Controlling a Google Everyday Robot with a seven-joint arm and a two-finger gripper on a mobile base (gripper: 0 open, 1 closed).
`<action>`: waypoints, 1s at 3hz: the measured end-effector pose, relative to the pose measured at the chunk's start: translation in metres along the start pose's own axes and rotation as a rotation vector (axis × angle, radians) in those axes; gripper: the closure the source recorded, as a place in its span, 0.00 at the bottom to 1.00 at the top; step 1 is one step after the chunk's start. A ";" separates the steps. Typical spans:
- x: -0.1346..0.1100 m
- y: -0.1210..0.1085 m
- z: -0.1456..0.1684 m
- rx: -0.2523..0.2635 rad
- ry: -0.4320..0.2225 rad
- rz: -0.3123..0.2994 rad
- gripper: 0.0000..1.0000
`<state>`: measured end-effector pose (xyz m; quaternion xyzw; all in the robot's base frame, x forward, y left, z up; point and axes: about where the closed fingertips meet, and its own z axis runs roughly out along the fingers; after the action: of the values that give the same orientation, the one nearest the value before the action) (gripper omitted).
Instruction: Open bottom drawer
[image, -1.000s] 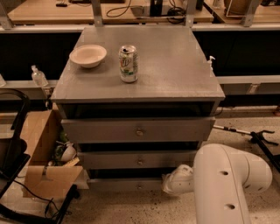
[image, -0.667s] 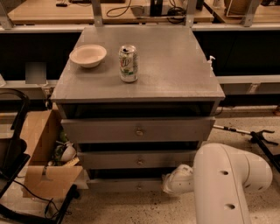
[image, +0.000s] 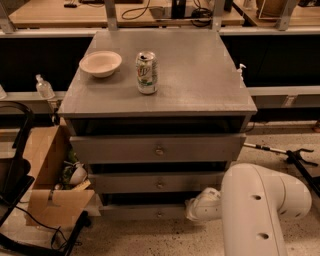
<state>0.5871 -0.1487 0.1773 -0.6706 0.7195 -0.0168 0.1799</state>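
Observation:
The grey cabinet has three drawer fronts stacked under its top. The bottom drawer (image: 145, 212) is the slimmest panel, just above the floor, with a small round knob (image: 159, 215) at its middle. It looks pushed in. My white arm (image: 262, 210) comes in from the lower right. My gripper (image: 199, 206) is at the arm's end, low against the right part of the bottom drawer front, to the right of the knob. The arm's wrist covers that end of the panel.
The middle drawer front (image: 157, 182) and the tallest top drawer front (image: 157, 148) are above. A bowl (image: 100, 63) and a soda can (image: 146, 72) stand on the cabinet top (image: 200, 75). An open cardboard box (image: 47, 175) sits on the floor at left. A black stand (image: 292, 155) lies at right.

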 end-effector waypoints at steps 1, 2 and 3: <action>-0.001 -0.001 -0.003 0.000 0.000 0.000 1.00; -0.002 0.004 -0.005 -0.007 -0.005 -0.004 1.00; -0.003 0.013 -0.008 -0.018 -0.014 -0.012 1.00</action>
<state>0.5723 -0.1463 0.1817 -0.6765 0.7144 -0.0064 0.1787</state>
